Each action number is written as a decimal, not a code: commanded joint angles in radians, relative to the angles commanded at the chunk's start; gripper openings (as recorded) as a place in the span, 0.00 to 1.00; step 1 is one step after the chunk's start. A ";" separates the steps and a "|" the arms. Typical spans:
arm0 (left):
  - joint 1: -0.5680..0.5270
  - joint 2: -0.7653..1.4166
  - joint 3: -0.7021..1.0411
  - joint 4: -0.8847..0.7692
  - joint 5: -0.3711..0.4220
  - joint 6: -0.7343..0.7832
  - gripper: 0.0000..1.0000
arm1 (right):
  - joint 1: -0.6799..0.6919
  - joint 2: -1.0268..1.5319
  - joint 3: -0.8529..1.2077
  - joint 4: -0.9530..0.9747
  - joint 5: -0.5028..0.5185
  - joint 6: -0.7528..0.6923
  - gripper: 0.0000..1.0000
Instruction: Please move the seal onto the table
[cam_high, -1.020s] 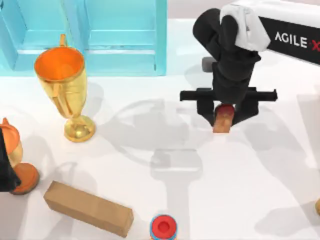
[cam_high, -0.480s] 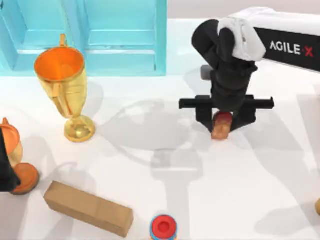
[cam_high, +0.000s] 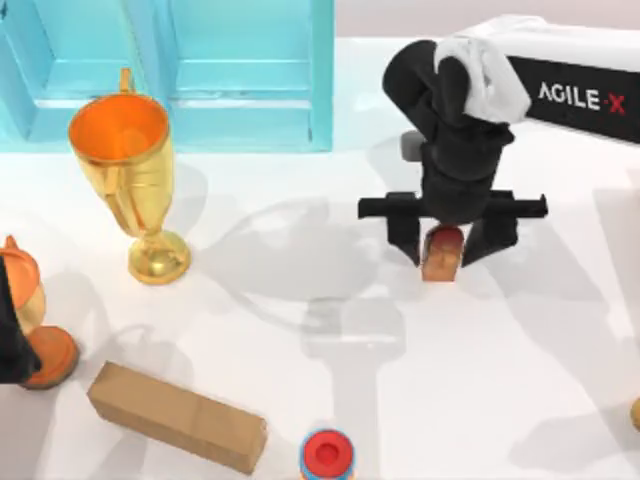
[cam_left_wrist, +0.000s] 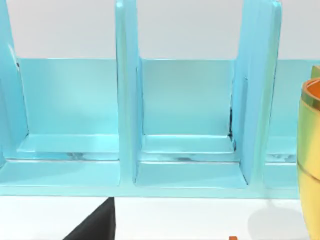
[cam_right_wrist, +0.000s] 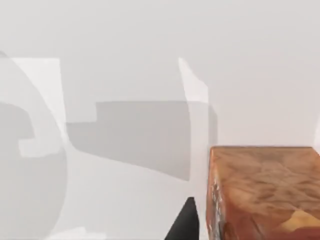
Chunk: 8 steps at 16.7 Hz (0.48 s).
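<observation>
The seal (cam_high: 443, 251), a small block with a dark red top and tan-orange body, stands upright on the white table (cam_high: 300, 300) right of centre. My right gripper (cam_high: 447, 248) hangs straight over it, open, with one finger on each side and a thin gap to the seal. In the right wrist view the seal's tan body (cam_right_wrist: 265, 190) sits on the white surface, with a dark fingertip (cam_right_wrist: 186, 222) a little apart from it. My left arm (cam_high: 10, 340) is parked at the table's left edge.
A gold trophy (cam_high: 125, 170) stands at the left in front of the light-blue cabinet (cam_high: 200, 70). A brown box (cam_high: 178, 416) and a red cap with a blue rim (cam_high: 328, 455) lie near the front edge. An orange figure (cam_high: 40, 345) stands far left.
The right gripper has lowered slightly with the seal, and its fingers have spread away from the seal's sides. The left arm has not moved.
</observation>
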 joint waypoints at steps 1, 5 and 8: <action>0.000 0.000 0.000 0.000 0.000 0.000 1.00 | 0.000 0.000 0.000 0.000 0.000 0.000 0.83; 0.000 0.000 0.000 0.000 0.000 0.000 1.00 | 0.000 0.000 0.000 0.000 0.000 0.000 1.00; 0.000 0.000 0.000 0.000 0.000 0.000 1.00 | 0.000 0.000 0.000 0.000 0.000 0.000 1.00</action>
